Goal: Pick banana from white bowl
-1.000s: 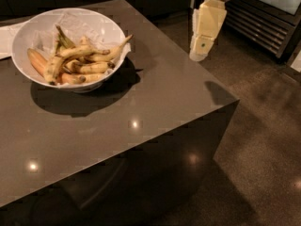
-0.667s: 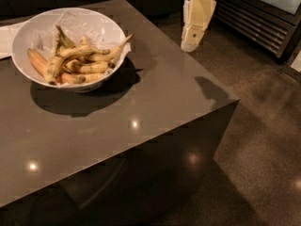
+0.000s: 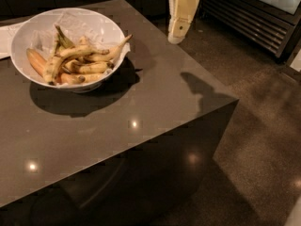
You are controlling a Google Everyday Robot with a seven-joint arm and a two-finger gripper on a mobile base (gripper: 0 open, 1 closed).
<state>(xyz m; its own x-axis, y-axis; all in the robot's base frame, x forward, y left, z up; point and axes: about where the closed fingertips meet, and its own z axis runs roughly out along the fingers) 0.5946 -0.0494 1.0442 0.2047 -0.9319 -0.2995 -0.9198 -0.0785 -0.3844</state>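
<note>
The white bowl (image 3: pixel 33 36) stands on the far left part of the dark table (image 3: pixel 141 107). It has a crinkled white paper lining and holds several yellow, brown-spotted bananas (image 3: pixel 80 62) piled in its near half. My gripper (image 3: pixel 178 36) hangs in the air at the top of the view, over the table's far right edge, to the right of the bowl and well apart from it. It is cream coloured and points down. Its shadow falls on the table's right corner.
A flat white paper sheet (image 3: pixel 5 36) lies at the left edge behind the bowl. A dark appliance with slatted grilles (image 3: pixel 254 18) stands at the top right. Brown floor (image 3: pixel 263 126) lies to the right of the table.
My gripper has moved left, from beyond the table's right edge towards the bowl. The bowl and bananas have not moved.
</note>
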